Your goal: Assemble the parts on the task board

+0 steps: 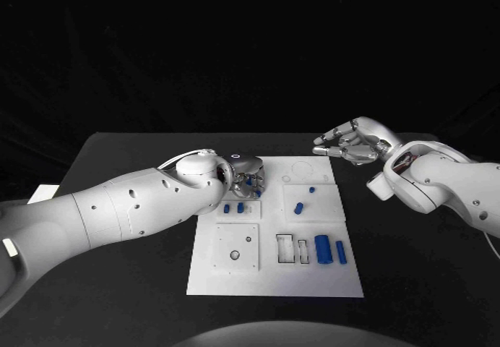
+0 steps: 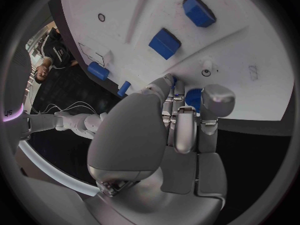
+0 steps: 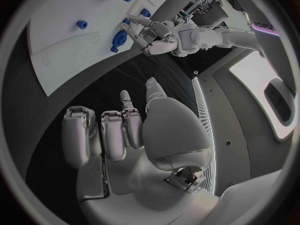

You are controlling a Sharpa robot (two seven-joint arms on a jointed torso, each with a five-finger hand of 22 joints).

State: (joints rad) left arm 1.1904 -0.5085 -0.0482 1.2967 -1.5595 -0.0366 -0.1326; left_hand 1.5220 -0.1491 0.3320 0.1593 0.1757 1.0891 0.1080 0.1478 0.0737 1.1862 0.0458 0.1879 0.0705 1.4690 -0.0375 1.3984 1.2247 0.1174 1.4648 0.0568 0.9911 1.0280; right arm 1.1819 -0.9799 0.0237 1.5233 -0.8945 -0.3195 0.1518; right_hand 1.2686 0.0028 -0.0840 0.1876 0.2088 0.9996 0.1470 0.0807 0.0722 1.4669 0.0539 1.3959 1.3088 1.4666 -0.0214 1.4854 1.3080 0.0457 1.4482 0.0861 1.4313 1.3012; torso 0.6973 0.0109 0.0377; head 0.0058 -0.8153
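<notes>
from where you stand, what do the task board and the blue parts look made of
Task board: likely matte white plastic, flat with cut recesses and no glare. Blue parts: probably smooth plastic, evenly coloured with a faint sheen. Neither material is certain from looks.

The white task board point(image 1: 273, 285) lies flat in the middle of the black table, its long side running away from the robot. Two blue cylinders point(image 1: 324, 250) lie side by side near its right edge, beside empty rectangular slots. Smaller blue parts point(image 1: 298, 208) rest on raised white panels farther up the board.
</notes>
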